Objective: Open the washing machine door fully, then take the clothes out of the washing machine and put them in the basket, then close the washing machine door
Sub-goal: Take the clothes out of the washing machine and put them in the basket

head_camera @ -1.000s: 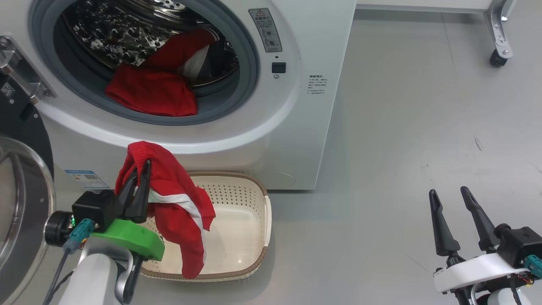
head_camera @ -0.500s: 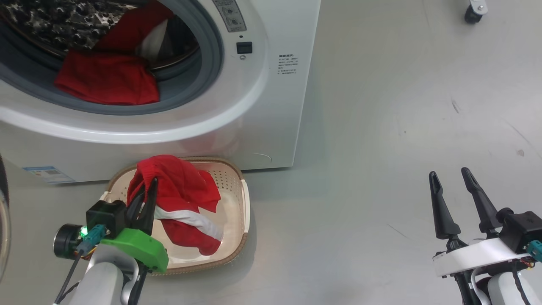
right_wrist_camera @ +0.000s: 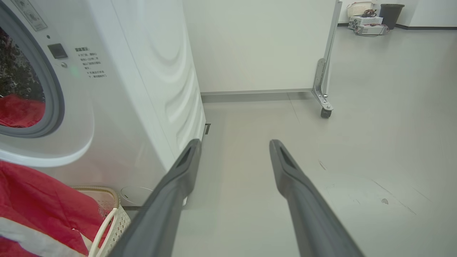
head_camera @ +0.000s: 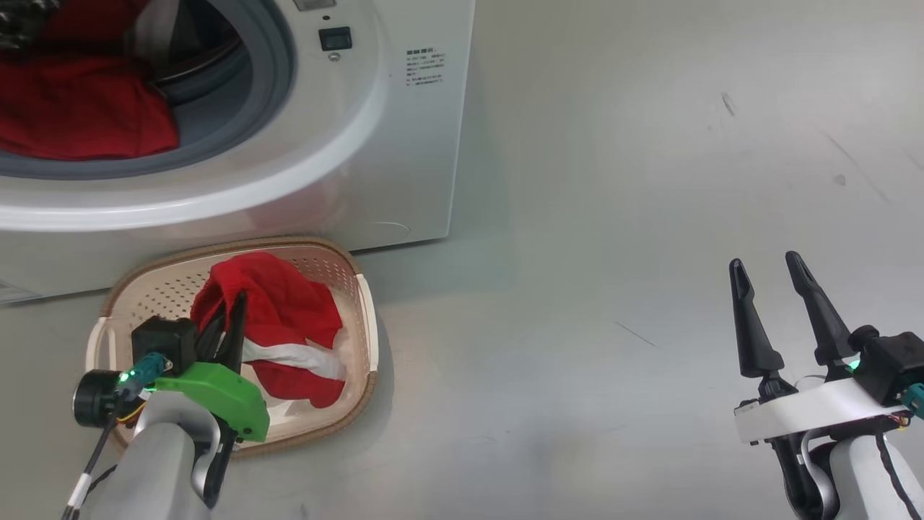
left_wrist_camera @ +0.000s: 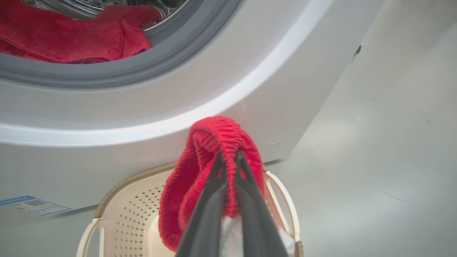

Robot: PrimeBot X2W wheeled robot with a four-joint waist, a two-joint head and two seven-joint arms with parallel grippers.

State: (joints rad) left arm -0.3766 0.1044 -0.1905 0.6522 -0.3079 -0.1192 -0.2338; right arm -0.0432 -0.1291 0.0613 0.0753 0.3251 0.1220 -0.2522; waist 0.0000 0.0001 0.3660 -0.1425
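Lower left, the left gripper (head_camera: 234, 307) pinches 1 red garment (head_camera: 289, 310) sagging into the basket (head_camera: 364, 310): likely the drop step. Next: release, then fetch the clothes (head_camera: 79, 115) in the washing machine (head_camera: 346, 144), upper left. The right gripper (head_camera: 764, 261) gapes empty.

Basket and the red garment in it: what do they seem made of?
The basket looks like moulded cream plastic, smooth and slightly glossy, with punched holes; its brown rim looks woven, possibly only moulded so. The red garment seems a soft ribbed knit fabric, matte, with a white stripe.
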